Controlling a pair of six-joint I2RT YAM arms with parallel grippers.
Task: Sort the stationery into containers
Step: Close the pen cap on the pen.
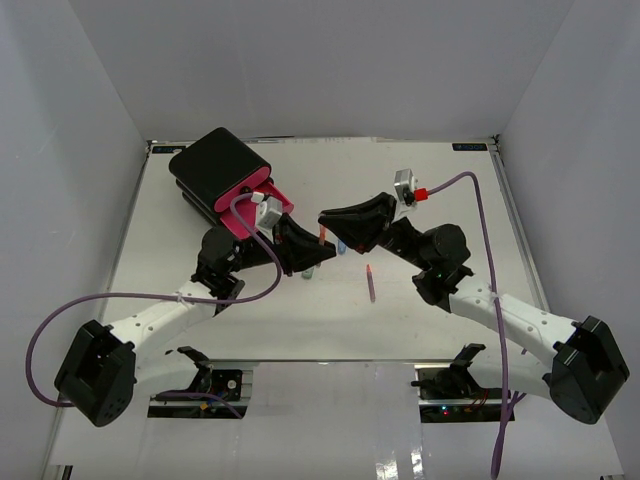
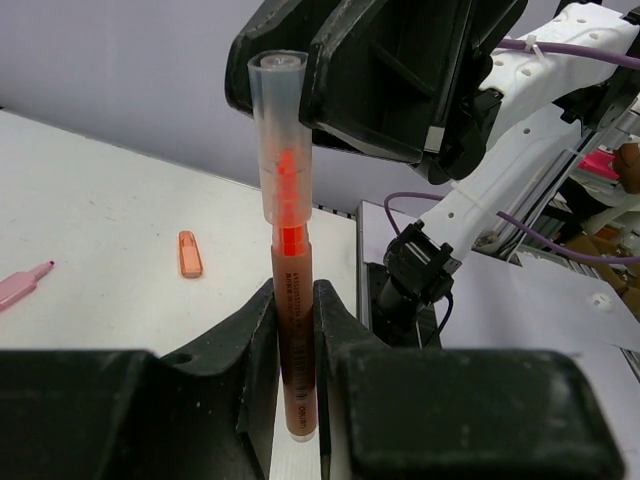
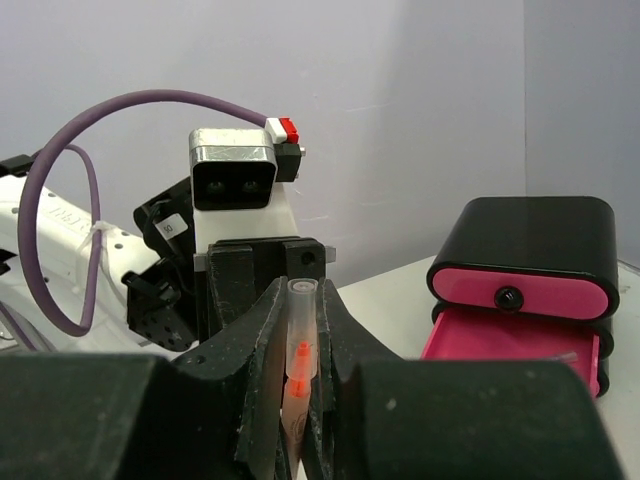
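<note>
Translucent plastic cap (image 2: 281, 130), cylindrical, sits over an orange tip. Below it is a smooth pale orange barrel with fine print. This is one orange highlighter (image 2: 288, 245), held clear of the surface (image 1: 450, 210).

Jaws of the left gripper (image 2: 297, 305) are narrow and clamped on the barrel. Jaws of the right gripper (image 3: 300, 310) are narrow and closed around the clear cap end. The two grippers face each other mid-surface with the highlighter between them.

Drawer box (image 3: 520, 235): glossy black, rounded corners, at the far left of the surface.
- Top drawer (image 3: 560, 292): pink front, black round knob (image 3: 510, 297), closed.
- Second drawer (image 3: 470, 340): pulled out, pink inside. Contents cannot be made out.

The surface is white, with fine scuffs and specks. Lying on it:
- a loose orange cap (image 2: 189, 254);
- a pale pink piece (image 2: 22, 286), well apart from the orange cap;
- a thin pink pen (image 1: 371, 285) near the right arm;
- a teal item (image 1: 308, 270) just below the left gripper, partly hidden.

A purple cable (image 1: 150, 297) loops along the left arm.
</note>
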